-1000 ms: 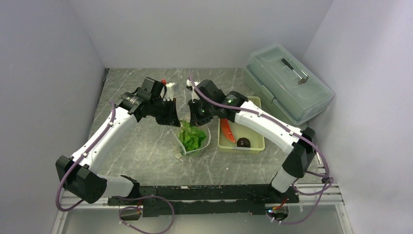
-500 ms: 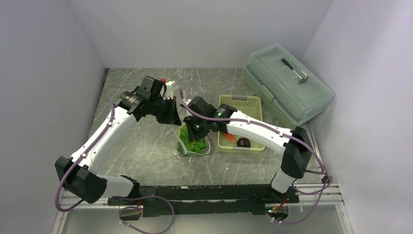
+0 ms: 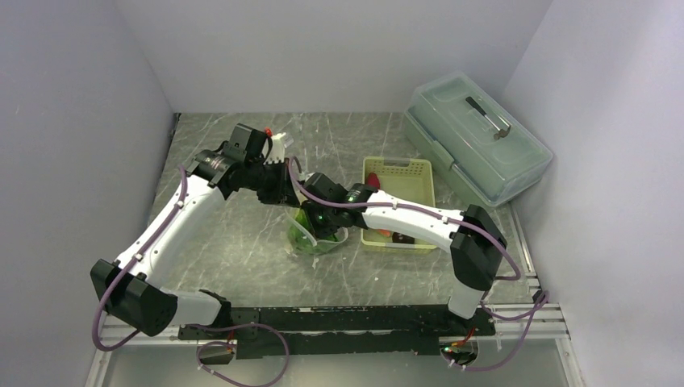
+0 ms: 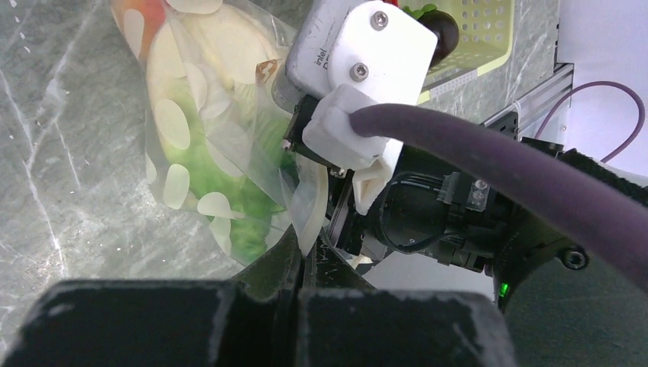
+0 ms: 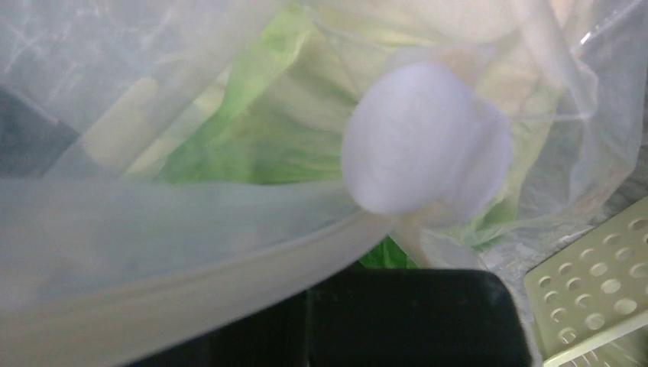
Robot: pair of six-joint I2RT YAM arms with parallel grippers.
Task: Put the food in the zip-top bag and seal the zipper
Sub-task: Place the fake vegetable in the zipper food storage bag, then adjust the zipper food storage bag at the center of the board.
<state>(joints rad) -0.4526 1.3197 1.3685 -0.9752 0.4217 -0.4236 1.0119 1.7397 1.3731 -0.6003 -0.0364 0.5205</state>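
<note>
Here, both pincers hold the zip-top bag (image 4: 191, 138) at its mouth.
The left pincer (image 4: 299, 256) is clenched on the pouch's edge. The bag spreads just beyond its tips, with leafy lettuce (image 4: 246, 210) inside. The right pincer (image 5: 306, 290) looks clenched on the zipper (image 5: 191, 256) (its tips show only as one dark block), with lettuce straight ahead through the film. Beyond the left pincer, to its right, a dark maroon ball (image 4: 442, 32) sits in the pale green basket (image 4: 489, 46) on the counter (image 4: 53, 176).

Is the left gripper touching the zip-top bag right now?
Touching. The left wrist view shows the left gripper closed on the zip-top bag, pinching its film edge.
</note>
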